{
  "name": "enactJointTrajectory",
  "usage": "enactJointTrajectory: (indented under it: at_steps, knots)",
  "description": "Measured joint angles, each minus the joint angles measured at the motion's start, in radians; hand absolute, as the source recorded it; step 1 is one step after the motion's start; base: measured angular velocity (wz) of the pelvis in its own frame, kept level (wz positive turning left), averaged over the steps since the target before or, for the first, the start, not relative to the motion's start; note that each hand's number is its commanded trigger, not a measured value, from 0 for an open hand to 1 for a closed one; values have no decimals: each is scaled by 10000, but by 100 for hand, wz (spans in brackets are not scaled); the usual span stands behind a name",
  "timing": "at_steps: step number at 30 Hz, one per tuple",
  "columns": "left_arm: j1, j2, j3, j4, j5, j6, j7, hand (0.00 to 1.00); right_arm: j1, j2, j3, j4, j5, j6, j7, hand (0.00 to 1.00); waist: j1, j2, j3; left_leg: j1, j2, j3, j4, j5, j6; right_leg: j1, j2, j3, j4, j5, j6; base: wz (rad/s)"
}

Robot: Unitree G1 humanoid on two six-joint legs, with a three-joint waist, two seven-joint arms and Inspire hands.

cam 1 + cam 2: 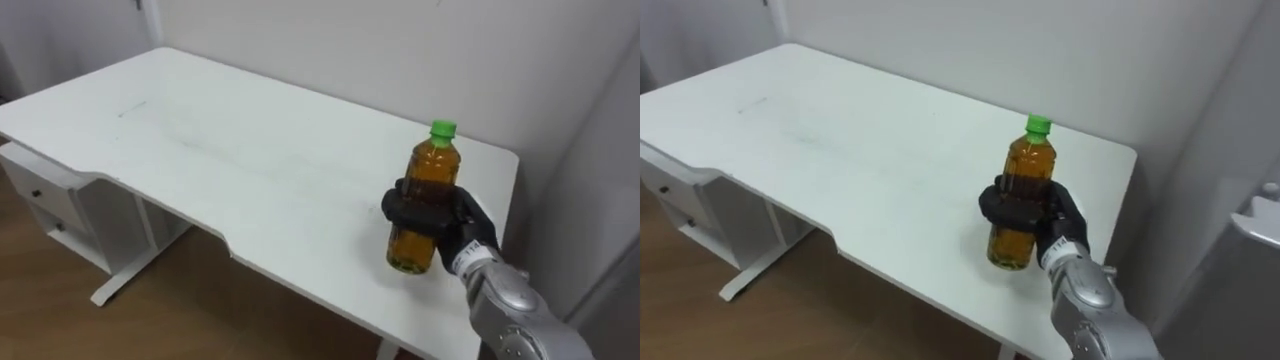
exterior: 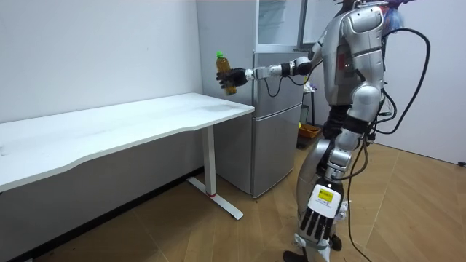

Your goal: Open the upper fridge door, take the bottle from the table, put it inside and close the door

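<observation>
R hand [image 1: 440, 215] – fingers & thumb wrapped round mid-body of bottle [image 1: 435, 168], firm hold. Bottle upright, amber liquid, green cap [image 1: 443, 128] on top. Room view: bottle held in the air, clear of the white table [image 1: 200, 140], over the table end nearest the fridge [image 2: 277, 131]. R arm stretched out toward room view's left. Robot stands just by the fridge. L hand [image 2: 314, 224] hangs low at its side – fingers relaxed, holding nothing.
</observation>
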Motion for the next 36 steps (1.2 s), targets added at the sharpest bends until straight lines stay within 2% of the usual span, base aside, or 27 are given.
enactJointTrajectory:
  at_steps: [2, 3, 5, 7, 8, 10, 15, 16, 20, 22, 25, 31, 36]
  knots:
    - [117, -7, 118, -31, 7, 3, 1, 0, 244, -1, -1, -439, -206, 78, 6, 100, -122, 62, -78, 229, 23, 90, -108, -1, 0, 142, 3, 53, 3, 0, 0, -15]
    - [212, -9, 191, -60, -24, 4, 16, 0, 397, -8, -2, -827, -220, 155, -18, 100, -200, 107, -149, 352, 39, 157, -160, 0, 0, 213, 1, 93, 14, 1, -1, -14]
    - [310, -9, 336, -98, -43, 8, 66, 0, 553, -57, -2, -1334, -229, 163, -59, 100, -319, 169, -203, 543, 103, 217, -274, 34, 8, 323, -5, 143, 18, 4, -5, -12]
    - [473, -12, 536, -110, -53, 21, 148, 0, 598, -97, -3, -1830, -178, 183, -87, 100, -477, 200, -308, 770, 104, 356, -397, 62, 4, 457, -2, 210, 19, 4, -6, -12]
    - [494, -19, 560, -119, -46, 38, 188, 0, 601, -118, -3, -1953, -181, 194, -86, 100, -500, 200, -310, 844, 97, 381, -450, 70, 1, 509, 2, 243, 15, 4, -6, -12]
    - [583, -34, 733, -145, -2, 118, 206, 0, 604, -214, -74, -2510, -160, 318, -92, 100, -669, 142, -366, 945, 104, 413, -543, 80, -14, 562, 27, 331, 16, 4, -6, -7]
    - [654, -128, 1174, -134, 6, 190, 166, 0, 604, -454, -392, -3277, -193, 508, 18, 100, -734, 108, -364, 1365, 102, 464, -674, 88, -17, 871, 30, 420, -4, 5, -8, -4]
    - [653, -153, 1288, -141, -26, 186, 152, 0, 605, -616, -403, -3603, -272, 573, -44, 100, -735, 105, -359, 1358, 101, 463, -676, 88, -16, 851, 32, 480, -13, 5, -8, -4]
    - [790, -152, 1386, -140, -57, 189, 149, 0, 625, -861, -405, -4589, -398, 587, -136, 100, -849, 96, -343, 1482, 107, 503, -751, 87, -16, 916, 50, 597, -24, 5, -8, -5]
    - [822, -175, 1488, -140, -46, 188, 150, 0, 626, -1055, -406, -5225, -393, 587, -187, 100, -945, 48, -286, 1596, 115, 517, -785, 80, -24, 1009, 56, 617, -41, 4, -7, 0]
    - [827, -177, 1686, -138, -43, 178, 173, 0, 628, -1133, -440, -5829, -615, 586, -148, 100, -1064, -52, -183, 1656, 131, 528, -790, 53, -48, 1063, 89, 735, -40, 4, -7, -4]
    - [849, -292, 1705, -140, -34, 124, 163, 0, 629, -1138, -873, -6339, -616, 586, 78, 100, -1218, -74, -191, 1682, 145, 689, -774, 34, -33, 1025, 91, 937, -35, 4, -7, -7]
    - [845, -271, 1926, -140, -19, 76, 135, 0, 636, -1172, -1482, -6411, -502, 586, 231, 100, -1346, -70, -202, 1719, 178, 755, -774, 28, -43, 989, 117, 1106, -28, 5, -8, -5]
